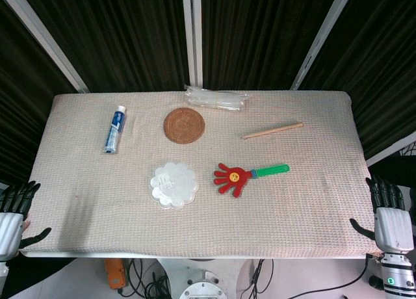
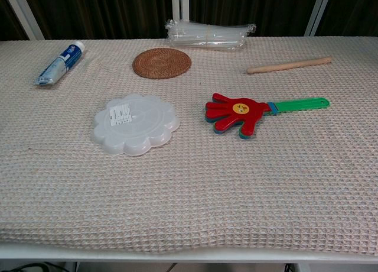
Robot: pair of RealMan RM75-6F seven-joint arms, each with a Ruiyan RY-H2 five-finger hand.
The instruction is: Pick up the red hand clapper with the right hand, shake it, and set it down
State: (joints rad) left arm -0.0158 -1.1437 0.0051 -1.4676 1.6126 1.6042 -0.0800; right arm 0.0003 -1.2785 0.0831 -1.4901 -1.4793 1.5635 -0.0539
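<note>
Red hand clapper point(image 1: 249, 175) is laid flat mid-desk — green handle pointed toward the right hand point(image 1: 392, 222). That hand is parked at the desk's near-right corner, fingers point(image 1: 383, 192) spread, nothing held — clapper well apart.

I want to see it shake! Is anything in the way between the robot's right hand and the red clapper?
No. In the head view, only bare woven cloth lies between the right hand at the table's edge and the red hand clapper.

Red hand clapper point(image 1: 233, 177) lying flat on the table.

Its red hand-shaped head bears a small yellow face and points to the robot's left; blue layers show beneath it, and the green handle runs toward the right, angled slightly away from the robot.
</note>
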